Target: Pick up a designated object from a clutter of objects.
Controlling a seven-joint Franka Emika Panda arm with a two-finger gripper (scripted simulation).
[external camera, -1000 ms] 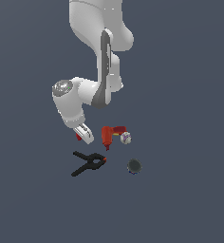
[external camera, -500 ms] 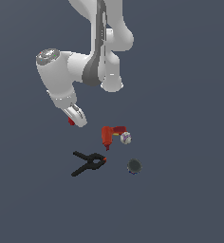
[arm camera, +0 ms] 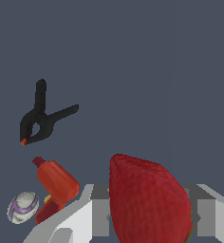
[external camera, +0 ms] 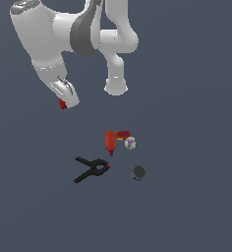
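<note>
My arm reaches down from the upper part of the exterior view, and my claw [external camera: 64,101] hangs high above the floor, well apart from the other things. A small red berry [external camera: 62,104] sits pinched at its tip. Below, toward the exterior view's right, a red drill [external camera: 111,140] lies on the grey floor with a whitish patterned ball [external camera: 130,143] touching or just beside it. A black clamp [external camera: 91,169] with a red tip lies lower down, and a dark round thing [external camera: 139,172] rests to its right, near the ball.
</note>
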